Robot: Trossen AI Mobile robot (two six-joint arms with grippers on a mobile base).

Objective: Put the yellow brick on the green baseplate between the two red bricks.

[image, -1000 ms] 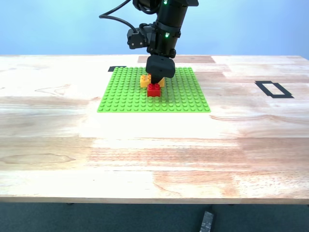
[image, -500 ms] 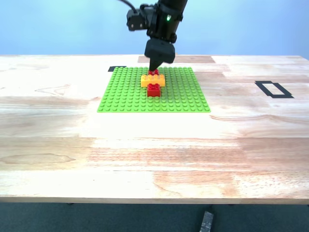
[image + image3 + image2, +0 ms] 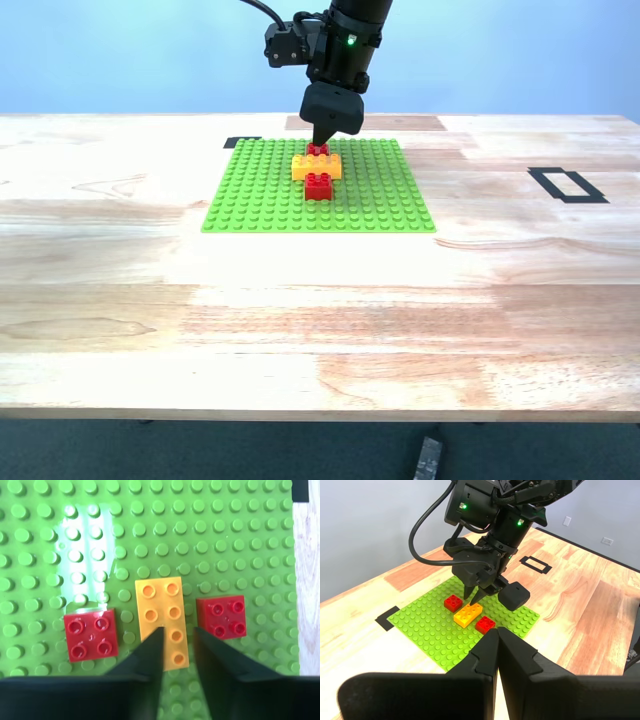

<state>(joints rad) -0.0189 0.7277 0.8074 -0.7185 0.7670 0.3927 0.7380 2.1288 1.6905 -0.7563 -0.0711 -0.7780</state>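
The green baseplate [image 3: 260, 190] lies on the wooden table. The yellow brick [image 3: 316, 166] sits on it between the two red bricks, one on the near side [image 3: 319, 187] and one on the far side [image 3: 318, 150]. My second gripper [image 3: 322, 138] hangs just above them, slightly open and empty. In the second wrist view its fingertips [image 3: 150, 645] frame the yellow brick [image 3: 162, 615], with a red brick on either side [image 3: 91, 634] [image 3: 220, 616]. My first gripper [image 3: 496, 640] is shut and empty, off the plate, facing the bricks [image 3: 468, 615].
A black tape rectangle [image 3: 567, 185] marks the table at the exterior view's right. A small black tape mark [image 3: 242, 142] lies at the plate's far corner, and a darker wood patch [image 3: 365, 122] lies behind the plate. A black object [image 3: 427, 460] lies on the floor below the table's front edge.
My second gripper has risen from the yellow brick, which stays seated between the red bricks. In the last half second it has barely moved.
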